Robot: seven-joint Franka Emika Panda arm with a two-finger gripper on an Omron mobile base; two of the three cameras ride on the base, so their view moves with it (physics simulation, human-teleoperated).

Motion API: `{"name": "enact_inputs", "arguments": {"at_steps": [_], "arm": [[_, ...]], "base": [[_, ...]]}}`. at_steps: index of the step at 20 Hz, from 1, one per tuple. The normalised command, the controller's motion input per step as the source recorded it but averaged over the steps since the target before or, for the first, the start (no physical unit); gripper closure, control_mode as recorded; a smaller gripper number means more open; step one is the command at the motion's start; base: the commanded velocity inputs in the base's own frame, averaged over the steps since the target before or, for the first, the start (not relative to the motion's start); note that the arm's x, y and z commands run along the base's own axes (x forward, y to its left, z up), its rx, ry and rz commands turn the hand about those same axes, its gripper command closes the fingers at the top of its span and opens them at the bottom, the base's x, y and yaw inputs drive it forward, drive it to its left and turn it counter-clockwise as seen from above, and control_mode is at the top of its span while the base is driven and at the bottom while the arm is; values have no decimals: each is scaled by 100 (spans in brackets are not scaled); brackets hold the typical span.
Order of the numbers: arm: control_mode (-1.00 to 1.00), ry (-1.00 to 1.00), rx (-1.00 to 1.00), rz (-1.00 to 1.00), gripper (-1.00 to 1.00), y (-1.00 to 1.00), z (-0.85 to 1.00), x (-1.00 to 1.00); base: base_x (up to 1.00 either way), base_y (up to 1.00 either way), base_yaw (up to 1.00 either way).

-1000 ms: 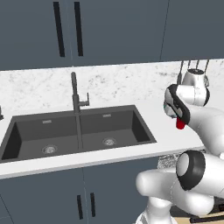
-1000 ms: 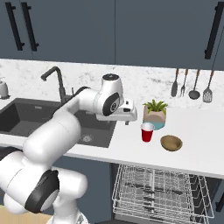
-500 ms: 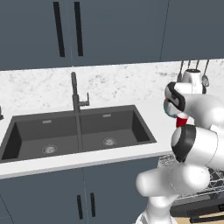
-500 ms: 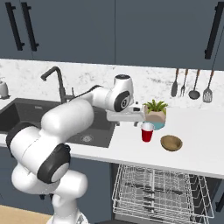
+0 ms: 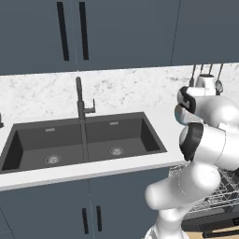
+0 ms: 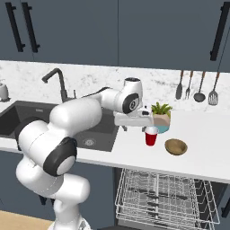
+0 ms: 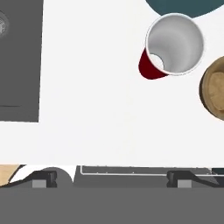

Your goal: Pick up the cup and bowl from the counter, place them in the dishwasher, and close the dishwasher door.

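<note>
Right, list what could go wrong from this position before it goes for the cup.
1. The cup sits toward the upper right of the hand view, not centred over the pincer; a straight descent might miss it or clip its rim and tip it.
2. The plant pot stands close behind the cup and the bowl lies near its other side, so a wide approach could nudge either.
3. The dishwasher rack is pulled out below the counter edge; a knocked cup may fall there.

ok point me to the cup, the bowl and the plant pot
cup (image 6: 151,138), right base view, on its red side wall
bowl (image 6: 176,146), right base view, on its darker inside
plant pot (image 6: 161,121), right base view, on the tan upper part under the leaves
</note>
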Motion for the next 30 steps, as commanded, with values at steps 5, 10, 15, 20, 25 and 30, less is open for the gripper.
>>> {"name": "enact_inputs", "arguments": {"at_steps": [5, 10, 15, 20, 25, 30], "arm": [[-100, 0, 0, 0, -100, -14, -15, 0], [-100, 0, 0, 0, -100, -21, -24, 0], [-100, 0, 0, 0, -100, -2, -7, -3], [-100, 0, 0, 0, -100, 0, -6, 0], [-100, 0, 0, 0, -100, 0, -8, 0], [-100, 0, 0, 0, -100, 0, -4, 9]], "base": [[0, 0, 0], [0, 0, 0], [0, 0, 0], [0, 0, 0], [0, 0, 0], [0, 0, 0]]}}
